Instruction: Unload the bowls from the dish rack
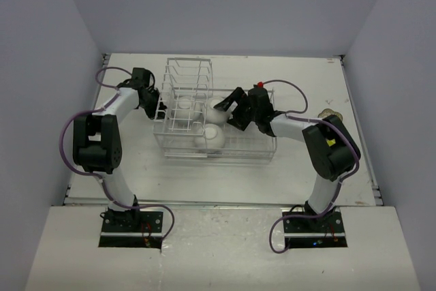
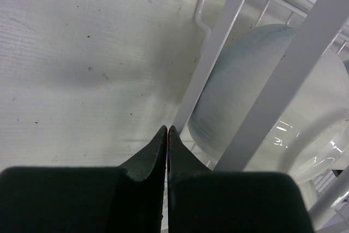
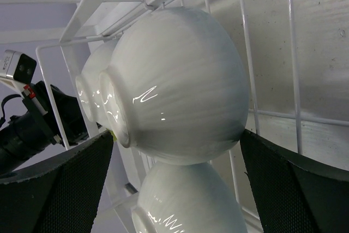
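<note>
While the left pincer (image 1: 155,102) stands closed and empty, the right pincer (image 1: 227,114) gapes around a white bowl (image 1: 216,115) inside the dish rack (image 1: 252,148).
Just outside the rack's left wall, the left pincer's tips meet above the bare tabletop (image 2: 82,53), with another bowl (image 2: 240,91) just behind the wires. Reaching in from the rack's right side, the right pincer spreads its fingers (image 3: 60,184) wide on either side of the white bowl; whether they touch it cannot be told. A third bowl (image 1: 211,139) lies close beside it in the rack.
</note>
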Available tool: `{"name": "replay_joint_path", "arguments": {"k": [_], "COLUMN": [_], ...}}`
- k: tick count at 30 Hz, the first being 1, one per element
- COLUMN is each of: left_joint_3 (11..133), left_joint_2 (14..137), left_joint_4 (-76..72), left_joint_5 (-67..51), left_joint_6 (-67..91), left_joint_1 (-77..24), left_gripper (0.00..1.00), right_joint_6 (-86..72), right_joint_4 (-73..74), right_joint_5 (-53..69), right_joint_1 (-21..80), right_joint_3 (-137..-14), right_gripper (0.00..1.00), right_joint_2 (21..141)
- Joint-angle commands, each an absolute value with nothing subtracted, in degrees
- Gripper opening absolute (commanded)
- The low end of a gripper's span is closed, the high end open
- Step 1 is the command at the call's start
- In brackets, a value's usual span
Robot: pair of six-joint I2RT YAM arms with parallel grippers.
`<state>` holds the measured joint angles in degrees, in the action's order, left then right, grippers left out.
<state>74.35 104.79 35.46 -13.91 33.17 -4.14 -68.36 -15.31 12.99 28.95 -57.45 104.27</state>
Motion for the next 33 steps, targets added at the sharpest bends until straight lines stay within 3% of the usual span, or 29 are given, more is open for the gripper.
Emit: {"name": "replay_joint_path", "arguments": {"k": [1, 19, 33], "left_joint_3": [73.4, 71.8, 71.8], "left_joint_2": [105.8, 105.9, 105.8], "left_joint_4": [35.5, 34.8, 34.8], "left_joint_5": [-15.9, -15.9, -15.7], "left_joint_6": [31.3, 31.6, 31.6], "left_joint_1": [-5.4, -5.4, -5.4], "left_gripper": [0.0, 0.0, 0.0], "right_joint_6": [-67.6, -62.5, -63.9], "right_joint_4": [-16.9, -18.9, -28.1], "right_joint_5": [12.2, 14.9, 20.0], "right_joint_1": [29.0, 28.9, 29.0], "right_joint_3": [-59.3, -61.3, -60.2], "right_gripper": [0.98, 0.82, 0.82], "right_joint_2": [105.7, 103.0, 102.0]}}
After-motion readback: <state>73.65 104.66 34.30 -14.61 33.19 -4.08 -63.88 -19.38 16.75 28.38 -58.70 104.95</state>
